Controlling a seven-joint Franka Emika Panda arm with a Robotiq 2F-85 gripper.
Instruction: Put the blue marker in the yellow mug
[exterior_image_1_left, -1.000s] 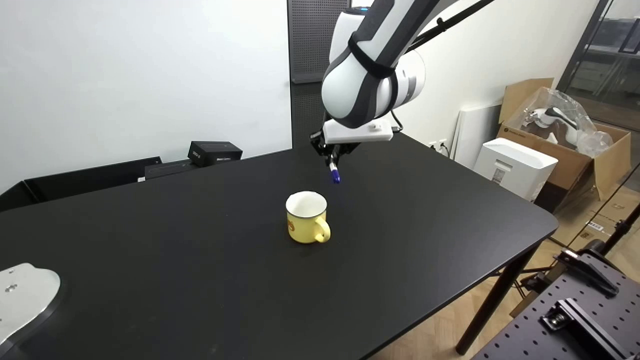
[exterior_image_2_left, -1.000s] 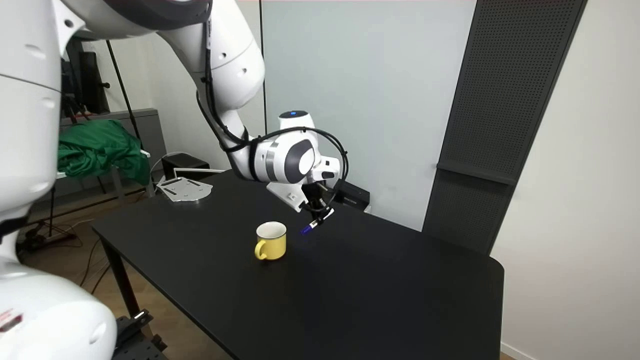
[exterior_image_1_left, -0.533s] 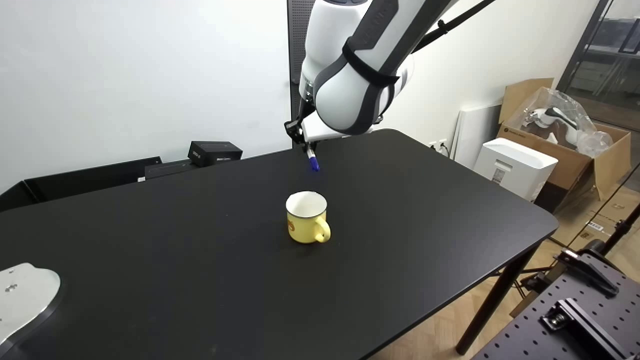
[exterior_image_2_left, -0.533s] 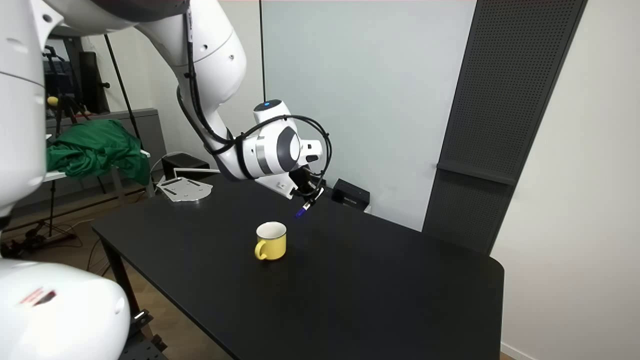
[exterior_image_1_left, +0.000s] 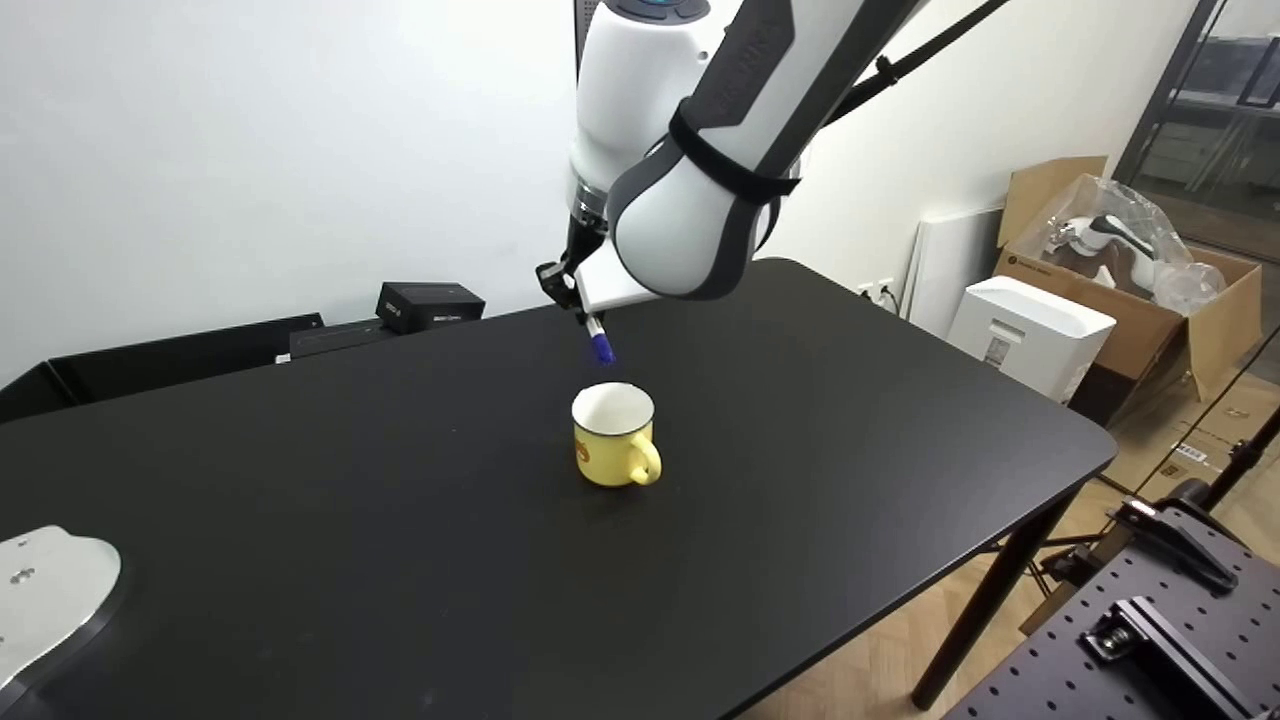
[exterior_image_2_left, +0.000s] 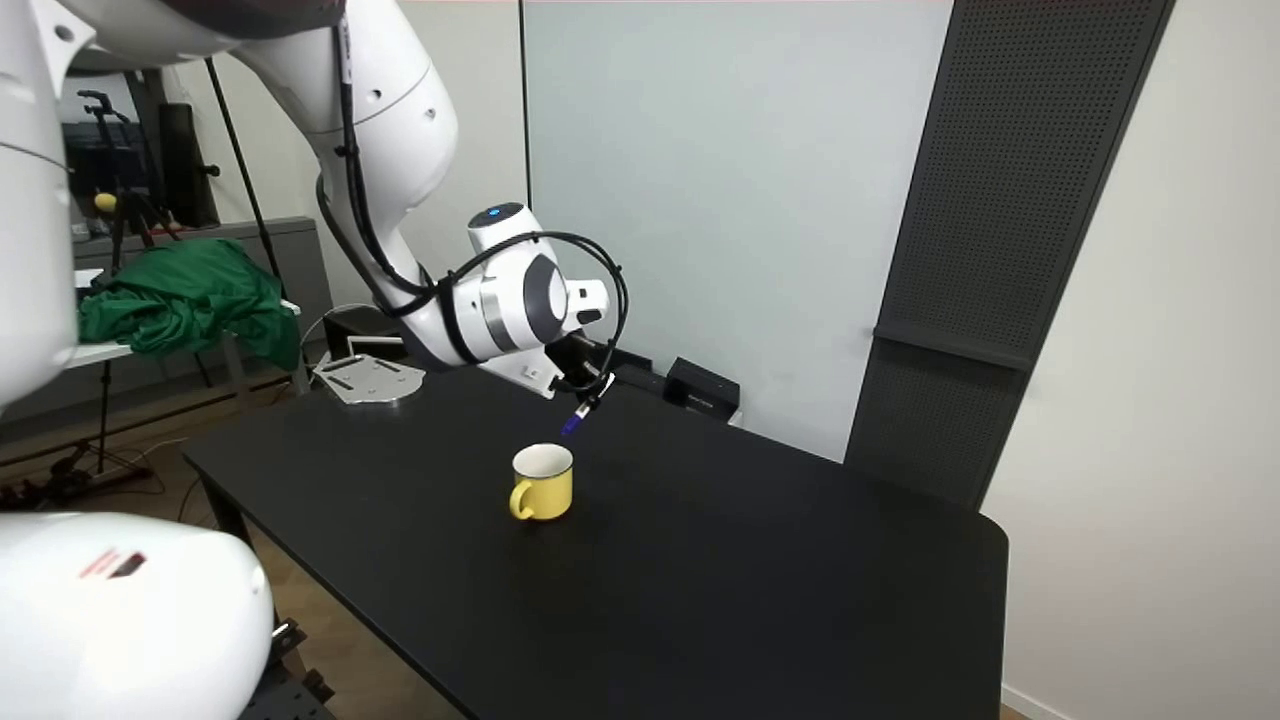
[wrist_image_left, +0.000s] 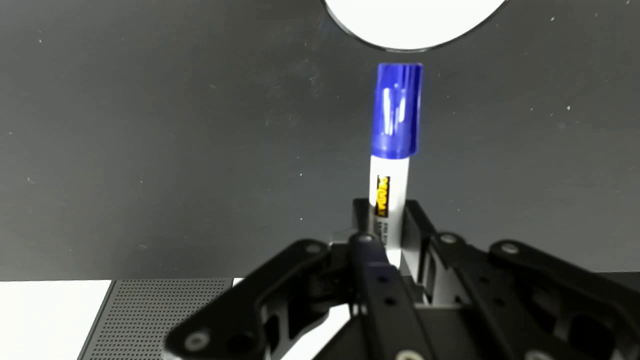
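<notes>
The gripper (wrist_image_left: 389, 225) is pinching the blue marker (wrist_image_left: 390, 167) by its white barrel (wrist_image_left: 396, 200), presumably leaving the blue cap (wrist_image_left: 396, 110) free to enter first. In both exterior views the marker is hanging aslant, cap lowest, above the black table (exterior_image_1_left: 400, 560) and near the yellow mug (exterior_image_1_left: 605, 458); in the wrist view the cap is pointing at the rim (wrist_image_left: 406, 50) without overlapping it. The mug is standing upright, mouth upward, which should be favouring a release from above. The barrel is bearing yellow lettering (wrist_image_left: 383, 192) on a black label (wrist_image_left: 381, 197) (too blurred for a sure reading), a grey arm panel (exterior_image_1_left: 745, 65) is apparently displaying FRANKA, and an orange print (exterior_image_1_left: 582, 452) is marking the mug.
</notes>
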